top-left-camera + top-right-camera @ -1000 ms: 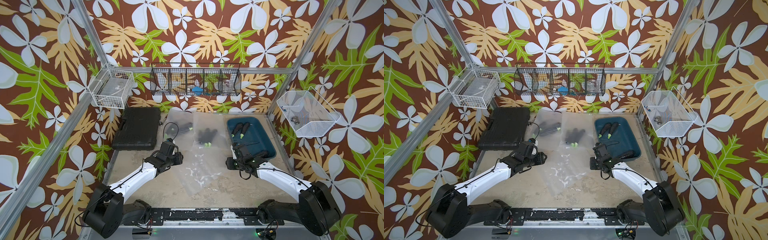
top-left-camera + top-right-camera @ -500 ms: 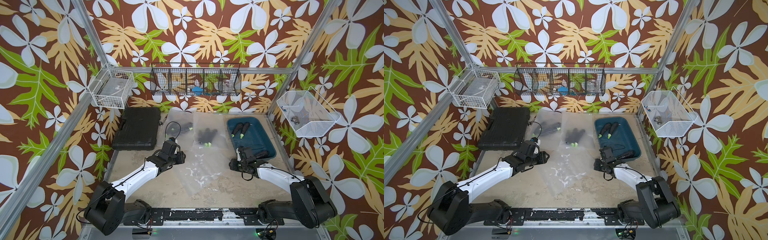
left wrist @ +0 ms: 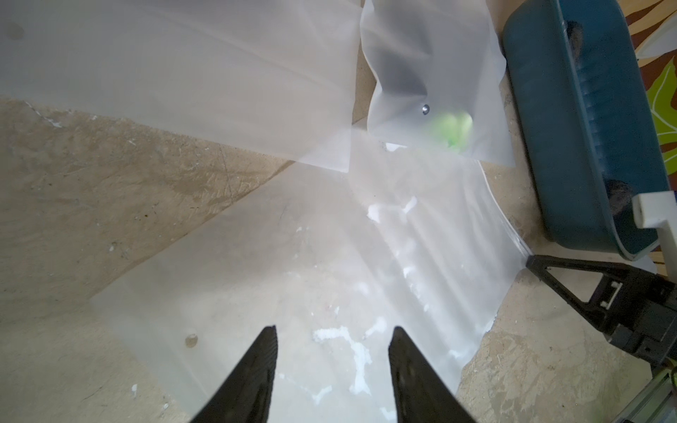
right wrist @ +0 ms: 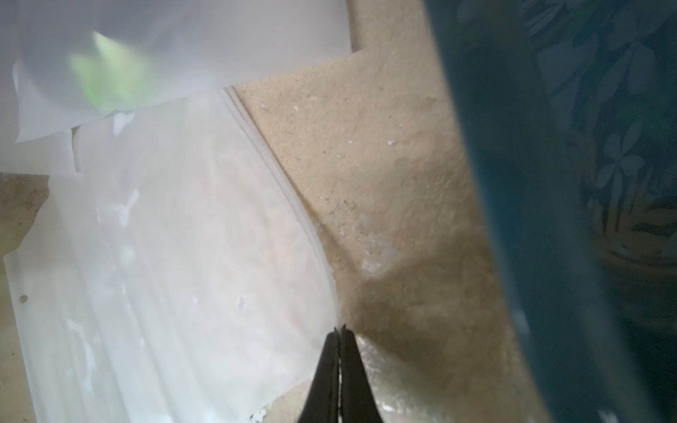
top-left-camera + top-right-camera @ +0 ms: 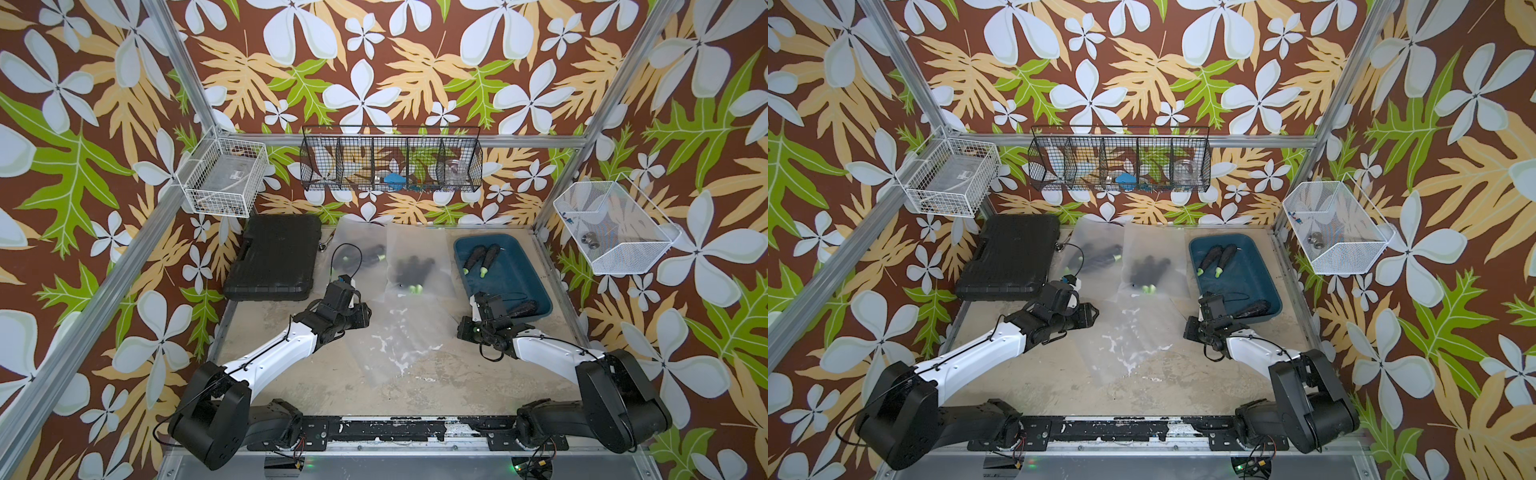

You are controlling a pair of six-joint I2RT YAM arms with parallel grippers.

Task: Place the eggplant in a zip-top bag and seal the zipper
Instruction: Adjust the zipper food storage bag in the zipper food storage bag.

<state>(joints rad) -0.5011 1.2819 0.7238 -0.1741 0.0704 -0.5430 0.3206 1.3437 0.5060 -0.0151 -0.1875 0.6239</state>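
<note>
Eggplants (image 5: pixel 491 255) are shown in the blue bin (image 5: pixel 515 274), beside the flat zip-top bag (image 5: pixel 399 332) on the bench (image 5: pixel 457 374). Its edge is pinched by the right hand (image 4: pixel 340 331); the left hand (image 3: pixel 333 329) is spread above it.

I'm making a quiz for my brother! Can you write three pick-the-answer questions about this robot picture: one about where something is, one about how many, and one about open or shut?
1. Where is the blue tray?
A) on the robot's right side of the table
B) upside down in the middle
C) hanging on the back wall

2. How many wire baskets hang on the walls?
A) one
B) three
C) five

3. How is the right pincer?
A) wide open
B) shut at the empty bag's edge
C) holding a spoon

Answers:
1 A, it sits beside the right arm.
2 B, left white basket, black basket, right white basket.
3 B, its tips meet on the bag's edge.
</note>
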